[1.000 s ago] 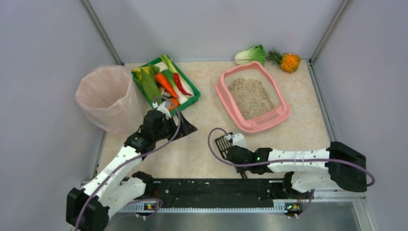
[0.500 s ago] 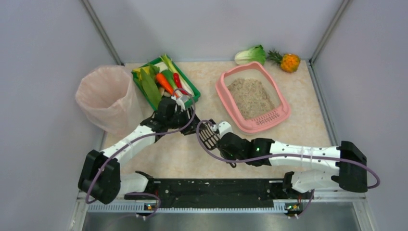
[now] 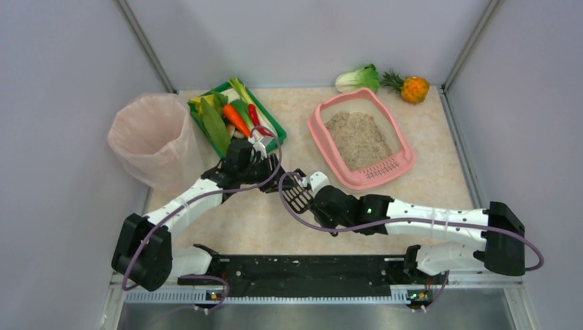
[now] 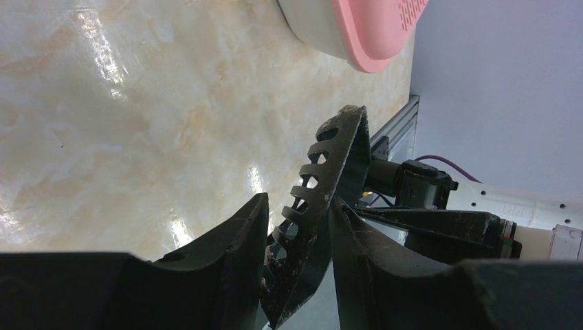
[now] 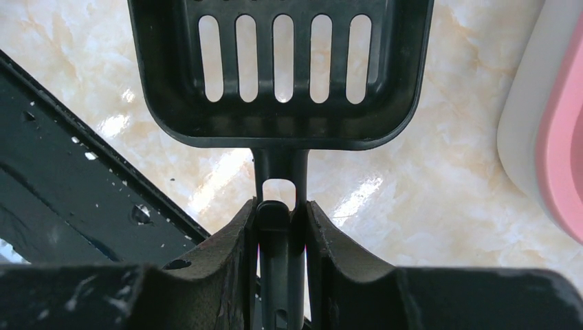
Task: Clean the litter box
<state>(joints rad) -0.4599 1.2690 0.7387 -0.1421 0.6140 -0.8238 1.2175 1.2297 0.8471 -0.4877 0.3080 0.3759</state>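
Since one second ago, both arms have converged near the middle of the tabletop point(image 3: 440, 175). The left arm has swung in from the left edge, and the right arm has reached across with the litter scoop point(image 3: 297, 195). Over the last half second the change is slight.

**Litter box.** The litter box point(image 3: 381, 168) sits toward the far right corner of the tabletop, close to the right arm, with its slotted lip facing the near edge. It is a pink moulded plastic tray and is probably stiff and light. The grey-beige litter point(image 3: 357, 137) inside is loose and is likely to shift or spill if the tray tilts. The raised rim is the only practical place to hold it. For cleaning, leave the tray flat and work the litter with the scoop.

**Right end effector.** The right end effector point(image 5: 280, 206) is closed tight on the scoop's thin handle, just behind the slotted head. The head projects forward, tilted and empty.

**Left end effector.** The left end effector point(image 4: 299, 203) is part-way open, and its two fingers straddle the edge of the scoop head. The head appears to touch at least one finger. The left wrist view does not settle whether it is actually clamped.

**Judgement.** This looks like a handover or a regrip of the scoop. No scooping has begun.
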